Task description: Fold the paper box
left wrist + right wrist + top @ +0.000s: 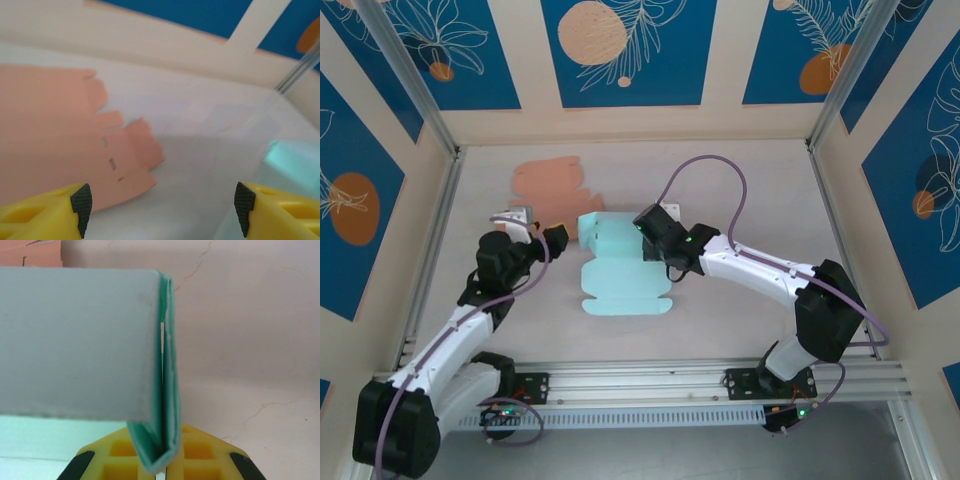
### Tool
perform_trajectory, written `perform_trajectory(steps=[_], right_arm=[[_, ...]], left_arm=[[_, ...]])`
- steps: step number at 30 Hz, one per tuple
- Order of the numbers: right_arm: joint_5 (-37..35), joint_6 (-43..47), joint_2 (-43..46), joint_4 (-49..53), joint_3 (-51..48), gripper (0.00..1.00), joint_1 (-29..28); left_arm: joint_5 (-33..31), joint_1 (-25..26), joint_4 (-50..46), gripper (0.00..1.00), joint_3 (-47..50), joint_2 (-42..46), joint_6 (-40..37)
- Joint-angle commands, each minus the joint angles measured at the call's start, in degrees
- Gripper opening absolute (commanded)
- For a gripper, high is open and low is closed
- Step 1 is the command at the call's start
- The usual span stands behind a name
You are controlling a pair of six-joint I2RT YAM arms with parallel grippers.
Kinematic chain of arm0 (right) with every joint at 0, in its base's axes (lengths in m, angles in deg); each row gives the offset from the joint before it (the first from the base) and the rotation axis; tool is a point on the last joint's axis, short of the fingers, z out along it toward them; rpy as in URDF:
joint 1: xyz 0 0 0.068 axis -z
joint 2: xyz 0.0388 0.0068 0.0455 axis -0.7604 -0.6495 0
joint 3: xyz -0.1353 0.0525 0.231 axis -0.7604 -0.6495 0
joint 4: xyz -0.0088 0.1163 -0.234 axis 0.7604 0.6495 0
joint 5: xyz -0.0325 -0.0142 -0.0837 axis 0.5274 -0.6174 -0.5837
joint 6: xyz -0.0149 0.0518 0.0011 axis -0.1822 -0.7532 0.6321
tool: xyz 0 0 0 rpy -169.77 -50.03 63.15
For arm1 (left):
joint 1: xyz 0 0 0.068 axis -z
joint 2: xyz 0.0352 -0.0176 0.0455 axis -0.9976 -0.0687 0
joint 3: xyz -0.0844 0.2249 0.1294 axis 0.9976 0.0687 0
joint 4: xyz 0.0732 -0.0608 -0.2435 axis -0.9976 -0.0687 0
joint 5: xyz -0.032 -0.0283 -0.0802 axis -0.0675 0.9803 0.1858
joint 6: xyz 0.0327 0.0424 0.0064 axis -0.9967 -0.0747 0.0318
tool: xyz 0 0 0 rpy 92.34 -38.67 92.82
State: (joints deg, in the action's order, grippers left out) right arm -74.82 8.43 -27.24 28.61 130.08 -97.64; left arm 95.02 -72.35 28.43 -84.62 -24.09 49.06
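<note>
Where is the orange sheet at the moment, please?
In the top view the orange sheet lies flat on the table, far side, left of centre, just beyond the left gripper and behind-left of the teal box.

Lab test booth, walled by blue patterned panels [620, 60] on aluminium frame [408, 75].

A flat salmon paper cutout [552, 185] lies on the white table [720, 335].

**Arms angling inward, one gripper open, one clamped**

The left arm [450, 340] is lying stretched forward, the left gripper [162, 205] holding its jaws wide apart around nothing. The right arm [760, 270] is bending in from the right, the right gripper [157, 460] pinching the paper box [75, 340] between closed fingers.
</note>
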Motion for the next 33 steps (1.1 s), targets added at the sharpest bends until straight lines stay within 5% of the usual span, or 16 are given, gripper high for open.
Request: perform_trajectory(steps=[1,9,17,27,33], right_arm=[[0.61,0.71,1.81,-0.97,-0.24,0.0,-0.59],[0.26,1.43,1.77,-1.17,-0.15,0.0,-1.04],[-0.36,1.37,0.61,-1.07,0.11,0.0,-0.39],[2.42,-0.2,-3.85,1.72,2.13,0.0,1.32],[11.57,0.86,-10.04,12.56,8.66,0.0,4.11]], left_arm=[[-0.3,-0.5,-3.41,0.76,-1.99,-3.85,-1.04],[11.66,-0.34,7.01,0.73,-2.64,-12.76,-4.37],[22.44,1.37,11.47,0.73,-2.21,-12.48,-5.71],[22.41,3.6,13.13,0.73,-4.53,-23.77,-3.49],[20.33,4.24,8.34,0.66,-8.23,-26.95,4.86]])
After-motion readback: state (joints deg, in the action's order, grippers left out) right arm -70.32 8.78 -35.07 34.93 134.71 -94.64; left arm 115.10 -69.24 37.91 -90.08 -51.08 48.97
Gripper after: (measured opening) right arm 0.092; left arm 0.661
